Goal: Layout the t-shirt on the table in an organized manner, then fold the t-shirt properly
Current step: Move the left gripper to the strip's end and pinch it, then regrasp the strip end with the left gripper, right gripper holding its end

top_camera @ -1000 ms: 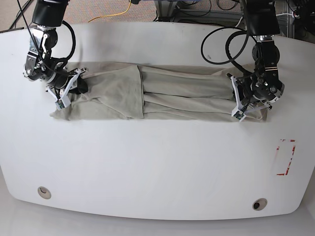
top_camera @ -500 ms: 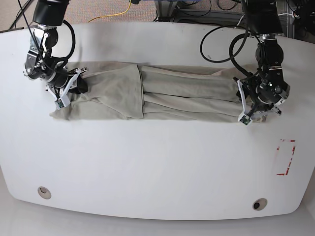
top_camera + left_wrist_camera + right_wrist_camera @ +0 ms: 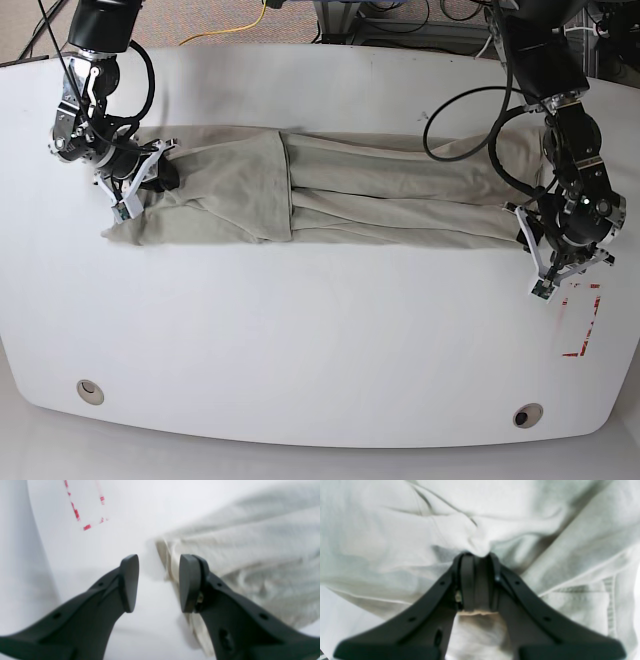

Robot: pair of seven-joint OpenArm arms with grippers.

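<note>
The pale sage t-shirt (image 3: 330, 195) lies as a long narrow strip across the white table (image 3: 320, 340). In the base view my right gripper (image 3: 152, 180) is at the strip's left end. The right wrist view shows that gripper (image 3: 480, 556) shut on a pinched fold of the t-shirt (image 3: 495, 512). My left gripper (image 3: 543, 272) is just off the strip's right end, raised above the table. In the left wrist view it (image 3: 158, 582) stands open with nothing between its fingers; one finger (image 3: 190, 582) overlaps the t-shirt's edge (image 3: 237, 555).
A red tape rectangle (image 3: 580, 320) is marked on the table right of and in front of the left gripper, and the red tape (image 3: 85, 510) also shows in the left wrist view. Two round grommets (image 3: 90, 390) (image 3: 527, 414) sit near the front edge. Cables lie beyond the back edge.
My left gripper has opened, let go of the t-shirt's right end, and moved right and toward the front edge. The right gripper has kept its hold and place.
</note>
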